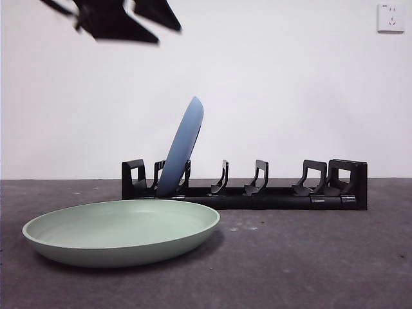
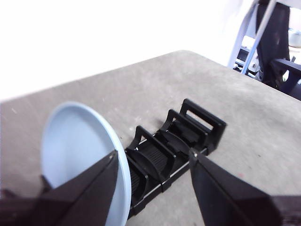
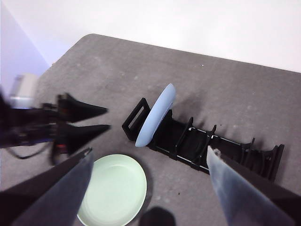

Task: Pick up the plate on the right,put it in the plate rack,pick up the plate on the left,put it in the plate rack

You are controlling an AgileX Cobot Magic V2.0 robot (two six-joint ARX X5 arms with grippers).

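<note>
A blue plate (image 1: 183,141) stands on edge, leaning, in the left end slots of the black plate rack (image 1: 277,193). A pale green plate (image 1: 122,232) lies flat on the table in front of the rack's left end. My left gripper (image 1: 168,33) hangs open and empty, high above the green plate; its wrist view looks past open jaws (image 2: 153,152) at the blue plate (image 2: 75,141) and the rack (image 2: 197,117). My right gripper (image 3: 149,150) is open and empty, high over the table, above the rack (image 3: 225,146), blue plate (image 3: 157,113), green plate (image 3: 115,188) and left gripper (image 3: 108,118).
The grey table (image 1: 309,257) runs back to a white wall with a socket (image 1: 391,17). Several rack slots to the right of the blue plate hold nothing. Beyond the table's far corner stands dark framework (image 2: 273,47).
</note>
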